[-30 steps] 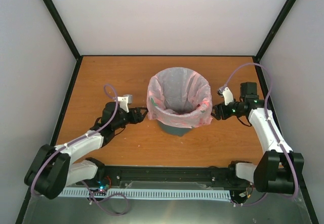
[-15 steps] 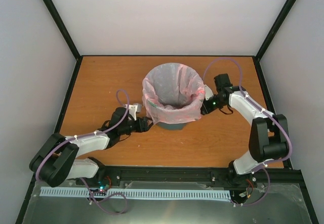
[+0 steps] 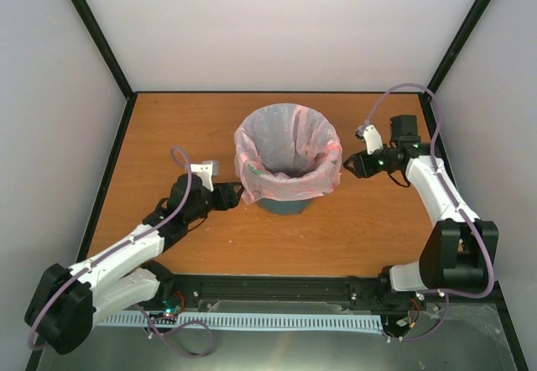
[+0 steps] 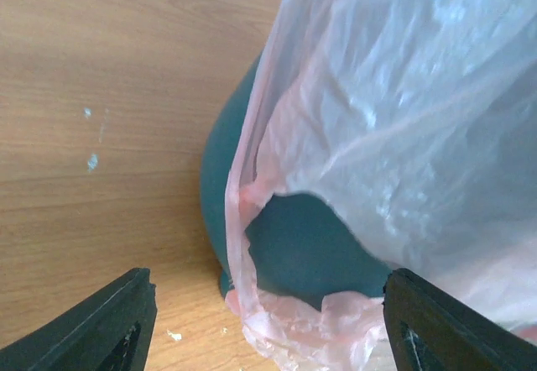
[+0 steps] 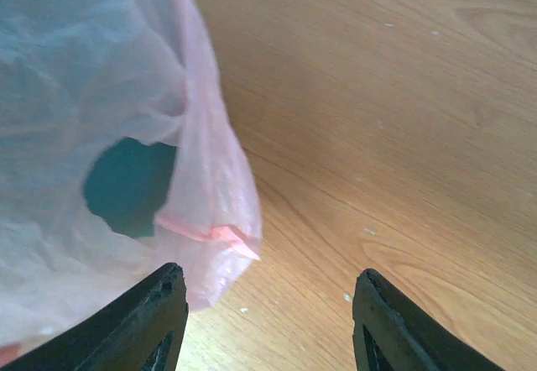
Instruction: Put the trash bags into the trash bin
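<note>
The teal trash bin (image 3: 281,206) stands upright on the wooden table (image 3: 168,128), long axis vertical, mouth facing up and body narrowing to its base. The pink trash bag (image 3: 252,174) sits inside it, mouth up. Its top is folded out over the rim and hangs as a crinkled skirt, so only the bin's lower wall shows. The left gripper (image 3: 237,193) is at the bin's left side with its fingers spread wide and nothing clamped. Ahead, between those jaws, are the bag's loose hem and the teal base. The right gripper (image 3: 346,165) is at the bin's right side, jaws also apart and holding nothing. The bag's hanging fold lies just ahead of one finger, with bare wood in the gap. The bin's interior is hazy through the film.
</note>
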### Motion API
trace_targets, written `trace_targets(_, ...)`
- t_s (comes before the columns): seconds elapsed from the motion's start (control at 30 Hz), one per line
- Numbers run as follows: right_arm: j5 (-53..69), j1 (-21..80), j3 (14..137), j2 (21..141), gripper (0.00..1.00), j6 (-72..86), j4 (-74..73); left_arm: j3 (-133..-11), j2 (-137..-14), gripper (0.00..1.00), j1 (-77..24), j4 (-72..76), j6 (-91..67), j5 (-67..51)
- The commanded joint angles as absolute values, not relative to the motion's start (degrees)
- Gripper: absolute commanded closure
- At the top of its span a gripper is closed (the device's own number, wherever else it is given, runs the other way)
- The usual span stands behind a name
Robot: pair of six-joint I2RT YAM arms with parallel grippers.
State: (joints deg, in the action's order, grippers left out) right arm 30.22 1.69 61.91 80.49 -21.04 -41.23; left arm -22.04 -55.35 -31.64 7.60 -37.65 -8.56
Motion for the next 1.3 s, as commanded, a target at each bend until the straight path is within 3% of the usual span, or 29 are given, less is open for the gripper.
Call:
trace_targets(0.0, 32.08, -1.89, 60.29, 78.13, 0.45, -24.41, -42.65, -29.16, -53.8, 0.24, -31.73, -5.58, -34.39, -2.28)
trace_targets(0.2, 39.02, -1.96, 55.56, 67.47, 0.44, -25.0, -41.94, -31.54, -51.39, 0.24, -30.42, -3.57, -36.43, 2.75)
trace_targets(0.53, 38.85, -0.79, 51.27, 65.96, 0.42, -29.85, -42.8, -34.01, -68.47, 0.33, -30.32, 10.42, -35.35, -16.85)
trace_targets(0.77, 34.7, -2.39, 52.36, 64.54, 0.4, -28.04, -41.79, -37.18, -63.53, 0.28, -30.32, -0.71, -33.48, -6.58)
trace_targets(1.0, 31.33, -5.94, 51.62, 61.42, 0.3, -24.18, -39.76, -42.04, -59.44, 0.13, -30.23, -10.91, -30.7, -4.18)
trace_targets(1.07, 28.48, -6.92, 52.07, 60.16, 0.26, -21.14, -37.58, -44.63, -59.48, 0.04, -30.19, -16.49, -30.66, -4.86)
trace_targets(1.2, 22.06, -7.47, 54.12, 57.02, 0.02, -14.86, -32.32, -51.99, -60.58, 0.0, -30.23, -24.92, -28.26, -7.28)
trace_targets(1.27, 20.34, -7.47, 55.18, 55.54, 0.0, -12.18, -30.27, -55.95, -61.39, 0.0, -30.22, -28.08, -25.79, -5.05)
